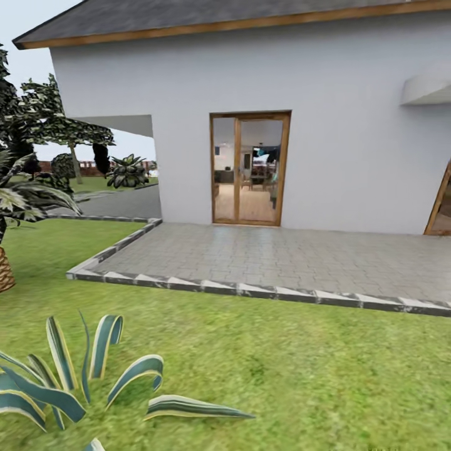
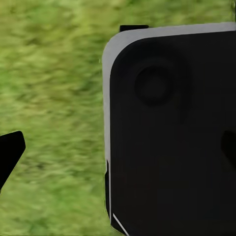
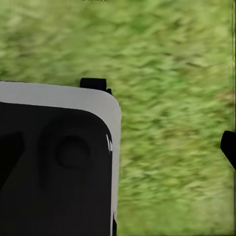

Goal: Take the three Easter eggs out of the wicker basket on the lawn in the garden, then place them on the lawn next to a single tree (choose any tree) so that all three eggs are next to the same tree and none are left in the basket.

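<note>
The Easter eggs and the wicker basket are out of view. The lawn [image 1: 282, 376] spreads across the foreground of the head view. Far off at the back left stands a tree [image 1: 69, 128] with a slim pale trunk and a dark leafy crown. In the left wrist view, my left gripper [image 2: 118, 150] hangs over grass with its black fingertips [image 2: 11, 150] far apart and nothing between them. My right gripper [image 3: 118, 150] also hangs over grass, one fingertip [image 3: 229, 147] at the frame's edge, open and empty.
A white house [image 1: 326, 81] with a glass door [image 1: 249, 169] faces me behind a raised paved patio [image 1: 282, 257] with a stone kerb. A striped agave [image 1: 75, 382] grows close at the front left, and a short palm [image 1: 5, 269] stands at the left edge. My dark base [image 2: 172, 132] shows beside both grippers.
</note>
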`<state>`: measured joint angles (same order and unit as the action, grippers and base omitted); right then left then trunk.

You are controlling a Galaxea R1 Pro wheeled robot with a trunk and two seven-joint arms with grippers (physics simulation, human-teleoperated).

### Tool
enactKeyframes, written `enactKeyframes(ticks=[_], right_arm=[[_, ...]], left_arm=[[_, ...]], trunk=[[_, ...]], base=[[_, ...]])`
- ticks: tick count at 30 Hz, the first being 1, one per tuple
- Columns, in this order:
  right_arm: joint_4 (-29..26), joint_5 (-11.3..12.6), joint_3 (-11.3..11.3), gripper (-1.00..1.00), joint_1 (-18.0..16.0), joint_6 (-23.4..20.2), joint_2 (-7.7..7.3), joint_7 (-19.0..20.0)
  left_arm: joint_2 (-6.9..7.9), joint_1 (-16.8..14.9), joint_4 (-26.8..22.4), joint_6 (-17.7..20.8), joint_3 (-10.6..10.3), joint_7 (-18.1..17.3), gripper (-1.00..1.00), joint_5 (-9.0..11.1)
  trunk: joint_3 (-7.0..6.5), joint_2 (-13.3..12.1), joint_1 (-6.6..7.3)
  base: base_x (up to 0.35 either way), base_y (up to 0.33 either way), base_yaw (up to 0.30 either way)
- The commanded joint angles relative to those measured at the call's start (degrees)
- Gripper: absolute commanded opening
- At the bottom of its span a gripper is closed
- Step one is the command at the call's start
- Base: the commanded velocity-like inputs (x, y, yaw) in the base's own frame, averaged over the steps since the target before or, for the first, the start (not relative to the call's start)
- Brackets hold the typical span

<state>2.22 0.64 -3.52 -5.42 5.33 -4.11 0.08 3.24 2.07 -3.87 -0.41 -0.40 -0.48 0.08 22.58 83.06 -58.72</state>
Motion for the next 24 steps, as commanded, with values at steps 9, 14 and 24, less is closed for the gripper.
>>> enactKeyframes(ticks=[9,14,24], right_arm=[[0.24,0.14,-0.27,1.0,-0.09,0.38,-0.02,0.01],[0.24,0.15,-0.26,1.0,-0.1,0.38,-0.02,0.01],[0.24,0.15,-0.26,1.0,-0.1,0.38,-0.02,0.01]], left_arm=[[0.01,0.04,-0.11,-0.03,-0.04,-0.05,1.0,0.01],[0.01,0.04,-0.09,-0.03,-0.04,-0.05,1.0,0.01],[0.01,0.04,-0.13,-0.09,-0.04,-0.05,1.0,0.01]], trunk=[[0.05,0.02,-0.01],[0.05,0.02,-0.01],[0.05,0.02,-0.01]], base=[[0.161,-0.264,-0.298],[0.161,-0.264,-0.3],[0.109,-0.163,-0.3]])
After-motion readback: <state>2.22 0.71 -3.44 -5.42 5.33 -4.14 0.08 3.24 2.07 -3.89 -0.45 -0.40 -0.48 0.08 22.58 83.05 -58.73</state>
